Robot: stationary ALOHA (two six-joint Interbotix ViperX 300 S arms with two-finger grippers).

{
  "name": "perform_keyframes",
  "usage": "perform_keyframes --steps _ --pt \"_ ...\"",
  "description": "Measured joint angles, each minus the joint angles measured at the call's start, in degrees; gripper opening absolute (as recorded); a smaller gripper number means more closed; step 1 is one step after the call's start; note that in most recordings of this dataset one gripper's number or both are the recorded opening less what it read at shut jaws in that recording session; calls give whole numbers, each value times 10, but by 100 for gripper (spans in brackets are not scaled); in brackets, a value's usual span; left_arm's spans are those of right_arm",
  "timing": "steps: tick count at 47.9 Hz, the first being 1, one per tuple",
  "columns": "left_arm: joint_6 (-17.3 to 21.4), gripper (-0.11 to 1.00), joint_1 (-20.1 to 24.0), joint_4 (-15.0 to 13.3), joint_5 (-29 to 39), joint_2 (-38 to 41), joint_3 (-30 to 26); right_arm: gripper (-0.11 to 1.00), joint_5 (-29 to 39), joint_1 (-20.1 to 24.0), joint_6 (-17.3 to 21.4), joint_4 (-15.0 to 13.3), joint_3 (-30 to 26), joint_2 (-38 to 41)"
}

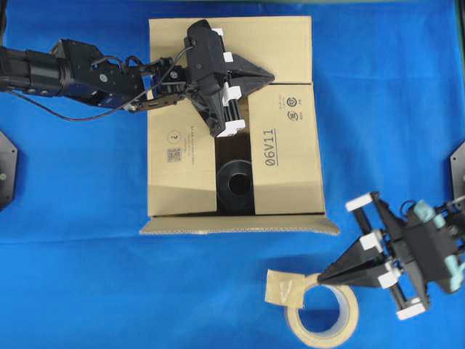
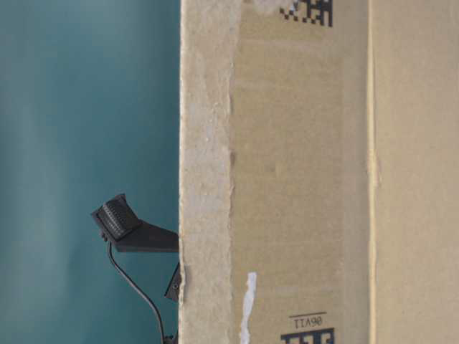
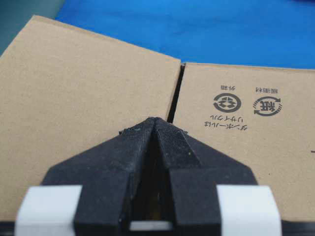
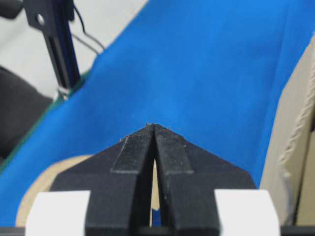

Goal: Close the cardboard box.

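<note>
The cardboard box (image 1: 287, 156) stands mid-table. Its far flap (image 1: 276, 47) and both side flaps lie folded in, with a dark gap between the side flaps. The near flap (image 1: 240, 225) sticks out toward the front. My left gripper (image 1: 272, 75) is shut and empty, its tip over the seam between the far flap and the right flap (image 3: 246, 123). In the left wrist view the left gripper (image 3: 155, 119) points at that seam. My right gripper (image 1: 320, 276) is shut and empty, off the box's near right corner. The right wrist view has the box edge (image 4: 290, 147) beside the right gripper (image 4: 153, 126).
A black ring-shaped object (image 1: 236, 185) shows inside the box through the gap. A beige tape roll (image 1: 341, 327) lies on the blue cloth (image 1: 80, 276) just under the right gripper. The table-level view is mostly filled by the box wall (image 2: 301, 179).
</note>
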Motion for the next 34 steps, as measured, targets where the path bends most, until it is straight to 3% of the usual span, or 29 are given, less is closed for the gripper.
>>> perform_keyframes --steps 14,34 --pt "1 0 -1 0 0 -1 1 0 -20 -8 0 1 0 13" --pt "0 0 -4 0 0 0 2 0 -11 -142 2 9 7 -17"
